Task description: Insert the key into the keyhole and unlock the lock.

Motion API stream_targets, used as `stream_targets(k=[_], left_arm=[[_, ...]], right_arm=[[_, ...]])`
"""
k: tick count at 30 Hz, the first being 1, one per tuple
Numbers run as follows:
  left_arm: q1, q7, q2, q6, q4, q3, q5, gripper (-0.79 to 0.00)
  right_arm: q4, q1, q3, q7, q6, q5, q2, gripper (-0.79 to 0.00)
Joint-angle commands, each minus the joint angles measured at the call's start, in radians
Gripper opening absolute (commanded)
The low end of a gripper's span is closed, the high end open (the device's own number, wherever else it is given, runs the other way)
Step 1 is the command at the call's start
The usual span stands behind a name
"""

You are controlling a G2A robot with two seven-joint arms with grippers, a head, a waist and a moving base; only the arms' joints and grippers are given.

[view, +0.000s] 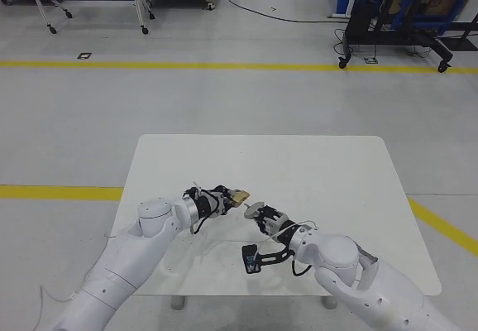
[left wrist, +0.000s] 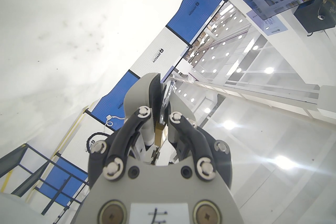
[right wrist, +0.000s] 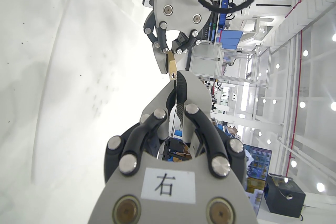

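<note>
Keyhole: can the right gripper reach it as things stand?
Probably yes: the left gripper holds the lock with its keyhole facing the right gripper, close by, nothing between them.

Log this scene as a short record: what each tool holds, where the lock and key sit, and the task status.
left tool: shut on lock, held above the table
right tool: shut, its tip just short of the lock's free end
keyhole: in the lock's end face, turned toward the right tool
key: silvery piece just beyond the brass body, apparently pinched by the right tool
contact: none, the two tools face tip to tip with a small gap over the table's near middle
status: key near the keyhole, not yet in it
</note>
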Motion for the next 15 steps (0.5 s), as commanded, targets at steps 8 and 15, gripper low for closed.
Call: stream_targets(k=[8,15], left_arm=[[0.013,-0.009,-0.002,0.018,-0.022,-0.004,0.032,-0.785],[0.021,-0.014,-0.003,0.026,-0.027,-0.013,0.046,-0.785]], right_arm=[[0.024,0.028,-0.025,0.082,-0.040,-0.033,-0.025,-0.785],[0.036,0.039,-0.041,0.097,-0.061,-0.051,-0.041,-0.785]])
